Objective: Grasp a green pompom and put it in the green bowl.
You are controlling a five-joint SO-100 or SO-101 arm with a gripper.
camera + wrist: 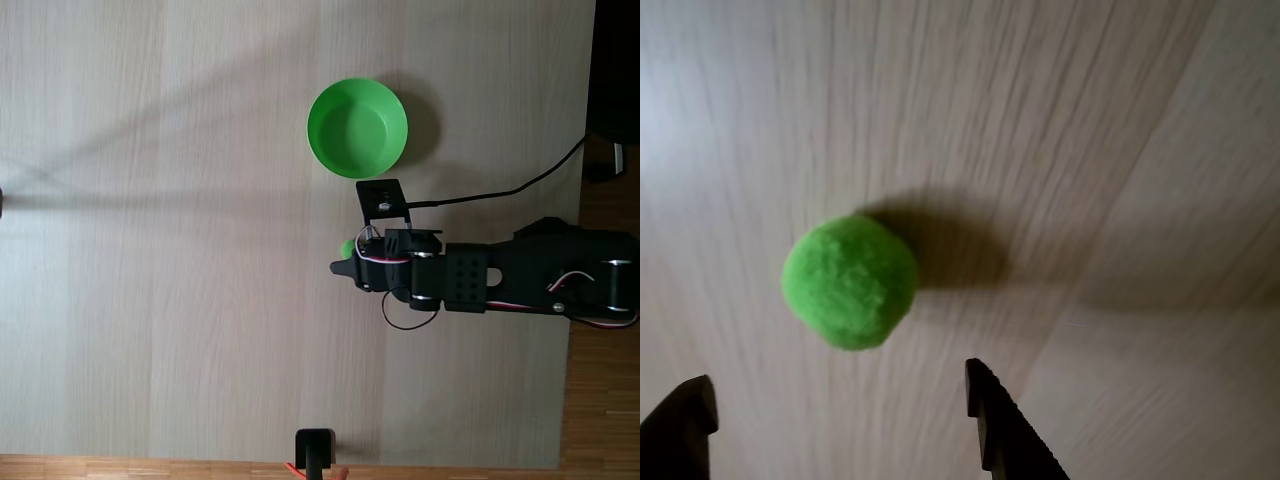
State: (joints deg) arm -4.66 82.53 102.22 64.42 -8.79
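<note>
Risk: tool [840, 400] fingers stand apart at lower frame, pompom [850, 282] centre-left on the desk [1090, 150]; closing off-centre could squirt it away from the bowl [357, 127].

- The wrist view rides just behind the gripper [840, 400], looking down past both dark fingertips at the pale wooden table [1090, 120], close and somewhat blurred.
- The fixed view looks straight down from high above, taking in the whole table [200, 250], with the arm [520, 280] entering from the right.
- Both views share the green pompom [850, 282] [347, 248], seemingly half hidden by the gripper [345, 262] in the fixed view.
</note>
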